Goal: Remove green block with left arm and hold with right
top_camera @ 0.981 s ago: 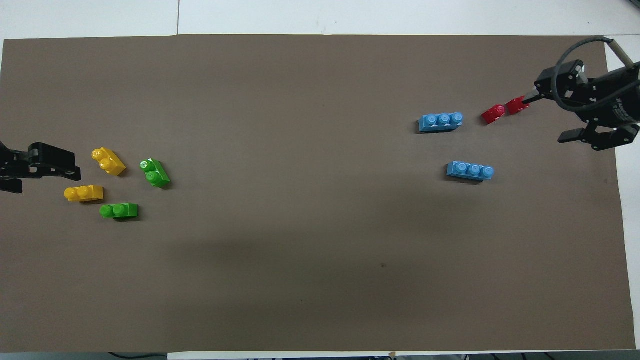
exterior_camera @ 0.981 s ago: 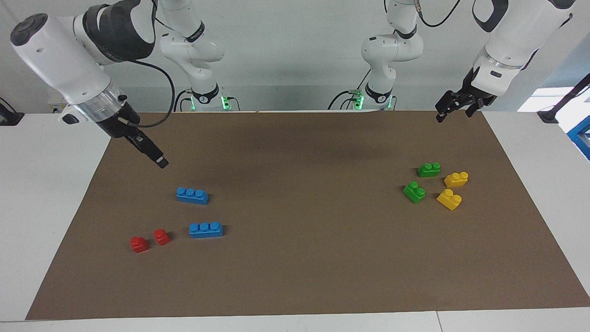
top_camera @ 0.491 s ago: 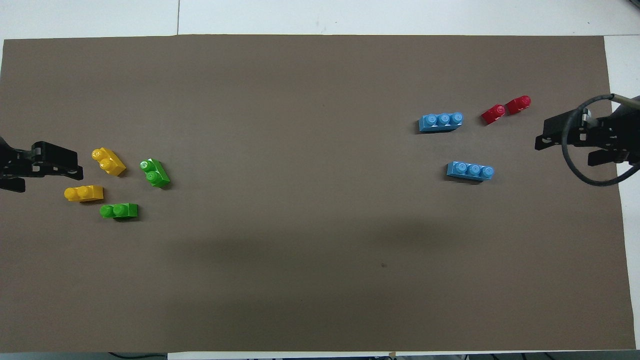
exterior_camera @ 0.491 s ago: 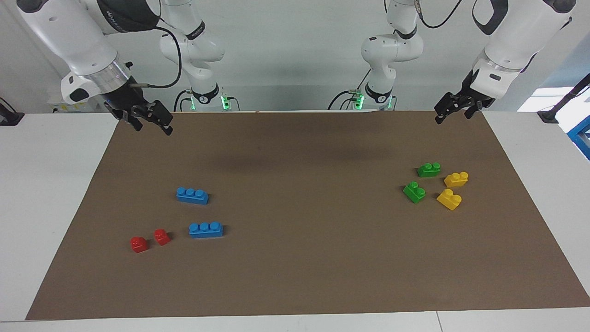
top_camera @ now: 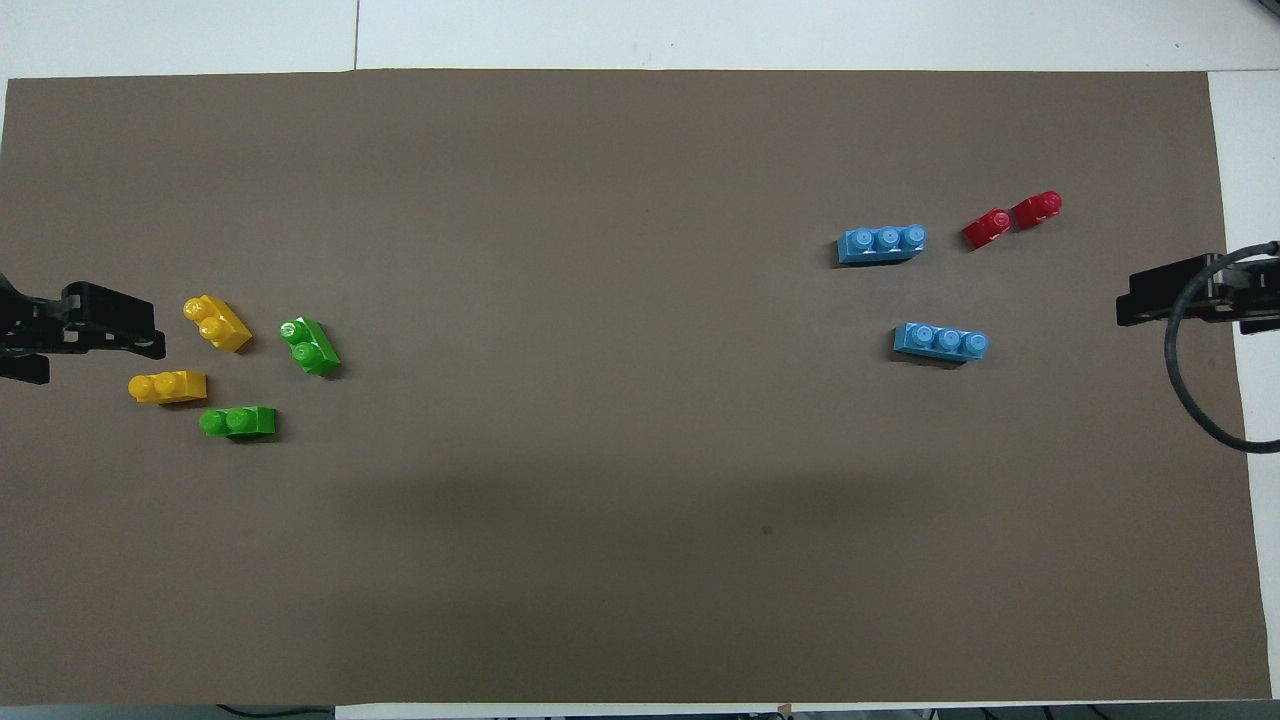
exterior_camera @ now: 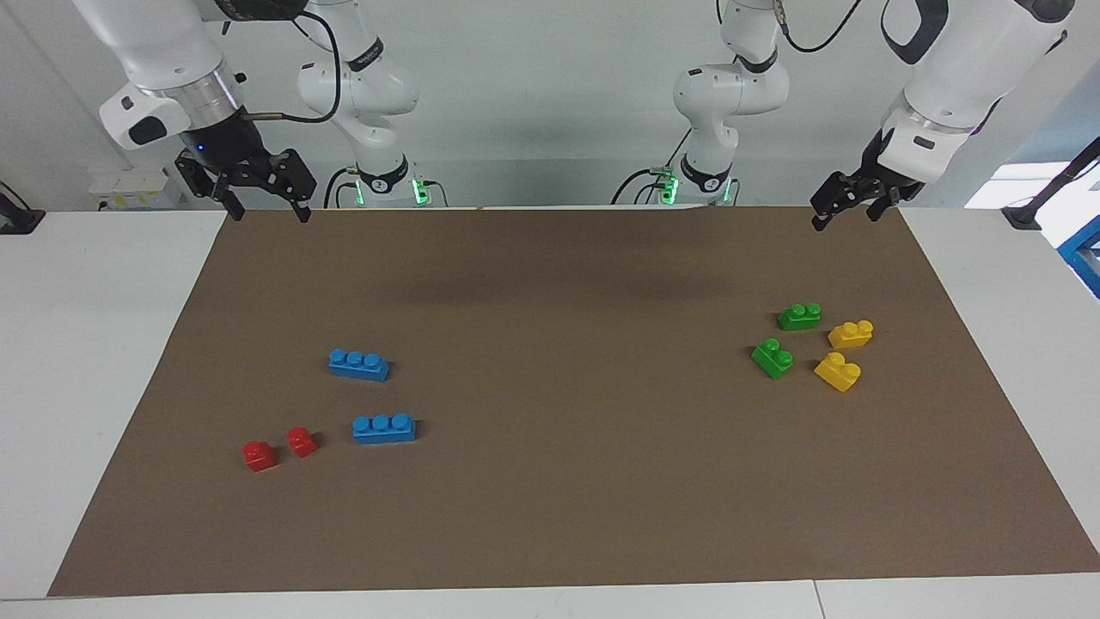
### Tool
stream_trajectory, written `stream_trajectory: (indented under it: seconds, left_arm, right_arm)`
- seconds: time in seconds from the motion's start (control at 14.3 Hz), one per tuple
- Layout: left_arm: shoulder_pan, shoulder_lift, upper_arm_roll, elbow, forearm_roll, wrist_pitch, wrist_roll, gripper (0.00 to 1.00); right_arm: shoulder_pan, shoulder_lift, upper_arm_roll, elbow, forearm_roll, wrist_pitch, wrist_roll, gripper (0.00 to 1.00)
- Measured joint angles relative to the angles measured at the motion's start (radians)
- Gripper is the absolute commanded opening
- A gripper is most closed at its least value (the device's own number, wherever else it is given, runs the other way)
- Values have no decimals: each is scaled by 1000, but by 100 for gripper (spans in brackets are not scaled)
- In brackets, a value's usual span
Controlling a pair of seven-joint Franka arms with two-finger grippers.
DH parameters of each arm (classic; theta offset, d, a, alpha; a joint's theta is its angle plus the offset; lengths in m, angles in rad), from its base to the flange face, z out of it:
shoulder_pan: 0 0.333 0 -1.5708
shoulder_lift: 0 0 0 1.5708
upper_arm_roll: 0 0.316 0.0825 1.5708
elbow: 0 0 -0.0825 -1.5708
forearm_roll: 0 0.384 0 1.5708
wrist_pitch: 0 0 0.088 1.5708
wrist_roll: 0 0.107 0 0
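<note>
1. In the last second the right gripper [exterior_camera: 265, 205] has risen a little from high above the mat [exterior_camera: 550, 533] and has gone back to the mat's edge nearest the robots, at the right arm's end of the table. Its fingers are spread wide and hold nothing.
2. The left gripper [exterior_camera: 846, 206] has almost not moved. It hangs in the air over the mat's edge at the left arm's end, and its fingers are parted and empty.
3. No brick has changed its place. Two green blocks lie flat on the mat at the left arm's end, close together but not touching: one [exterior_camera: 799, 316] nearer to the robots, the other [exterior_camera: 773, 358] farther. Two yellow bricks [exterior_camera: 851, 334] lie just beside them.
4. The red bricks [exterior_camera: 259, 455] and the blue bricks rest at the right arm's end, well apart from the green ones.
5. My judgement: the task is only at its start. The right arm seems to have cleared the way, so now the left arm should descend to a green block, and the nearer one looks the easiest to reach.
6. A risk: the yellow bricks are close, so the fingers could push one.
</note>
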Motion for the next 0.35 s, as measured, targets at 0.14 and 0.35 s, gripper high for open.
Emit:
stream_trajectory:
  seconds: [0.14,0.35]
  left_arm:
    - [0,0,0,1,0,0,0,100]
    - [0,0,0,1,0,0,0,100]
  right_arm:
    - [0,-1,0,0,-1,-10,-10,100]
    - [0,-1,1,-1,-1,-30,-10,100]
